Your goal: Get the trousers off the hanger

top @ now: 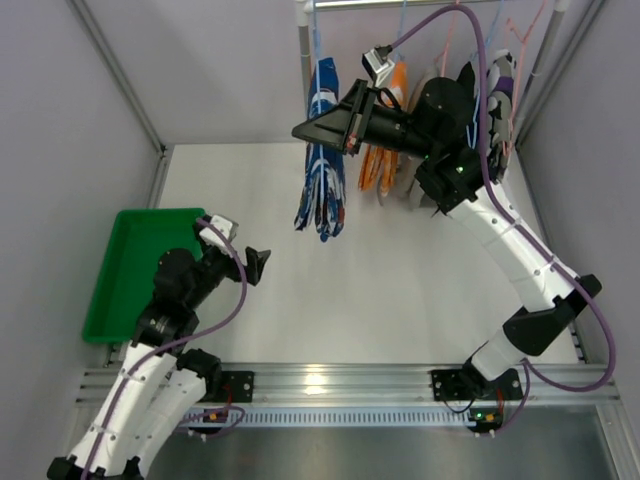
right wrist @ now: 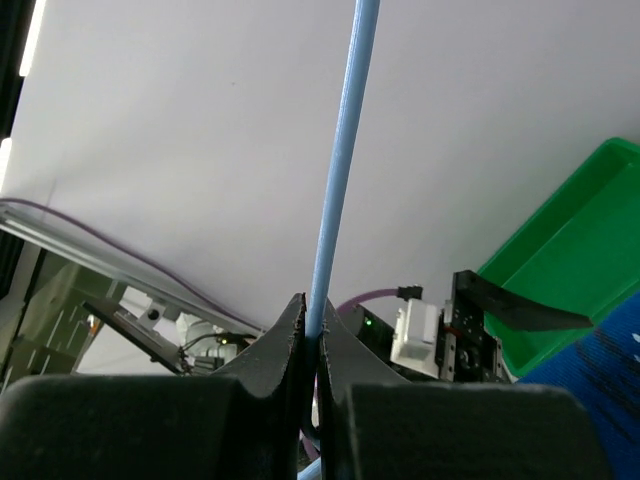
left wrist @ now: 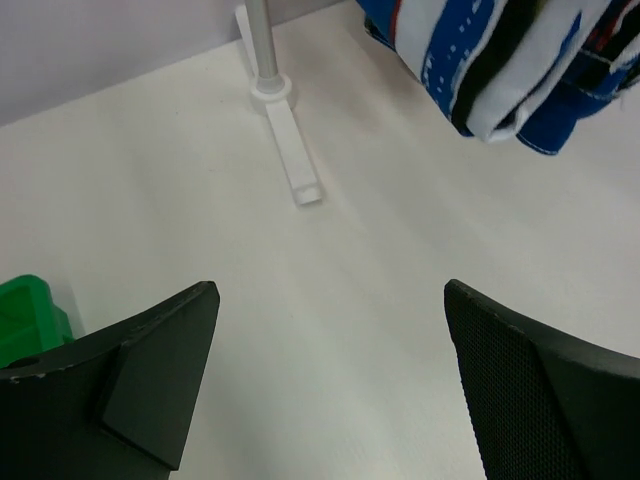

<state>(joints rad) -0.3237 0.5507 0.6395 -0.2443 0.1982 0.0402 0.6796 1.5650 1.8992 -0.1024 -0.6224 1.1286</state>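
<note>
The blue trousers with white pattern (top: pixel 322 190) hang from a light blue hanger (top: pixel 318 40) at the left end of the rack; their lower end shows in the left wrist view (left wrist: pixel 500 60). The orange trousers (top: pixel 385 165) hang beside them. A grey garment (top: pixel 503 100) shows partly behind the right arm. My right gripper (top: pixel 300 131) is raised at the rack, shut on the thin blue hanger rod (right wrist: pixel 340 160), which runs up between its fingertips (right wrist: pixel 312 310). My left gripper (top: pixel 258 262) is open and empty low over the table (left wrist: pixel 330 290), below the blue trousers.
A green tray (top: pixel 130 270) lies at the table's left edge, beside the left arm; it also shows in the right wrist view (right wrist: pixel 580 250). The rack's white post (top: pixel 303 60) and its foot (left wrist: pixel 290 140) stand at the back. Walls close in on both sides.
</note>
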